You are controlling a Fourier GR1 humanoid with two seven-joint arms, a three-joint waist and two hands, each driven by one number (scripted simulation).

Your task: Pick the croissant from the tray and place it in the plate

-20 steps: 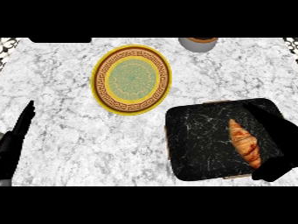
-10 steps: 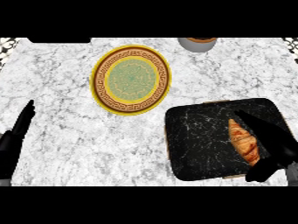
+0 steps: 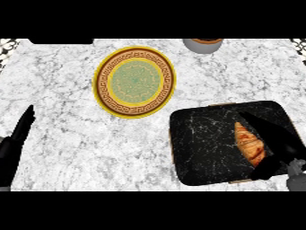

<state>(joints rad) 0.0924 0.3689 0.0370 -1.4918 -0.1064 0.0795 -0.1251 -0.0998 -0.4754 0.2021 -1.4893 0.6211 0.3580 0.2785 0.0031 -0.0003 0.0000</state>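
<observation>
Closing in: the right hand (image 3: pixel 274 143) lies over the croissant (image 3: pixel 248 144), fingers straight along its right side and touching it, not yet curled round it, so it reads as the start of a grasp.
Croissant: lies on the black tray (image 3: pixel 205 143), toward its right side.
Plate (image 3: pixel 134 82): sits bare on the counter (image 3: pixel 69 130), up-left of the tray, ready to receive.
Left hand (image 3: pixel 13 146): rests open at the left edge, clear of the route.

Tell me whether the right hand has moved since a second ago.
Yes. The right hand shifted left over the black tray, closing in against the croissant.
</observation>
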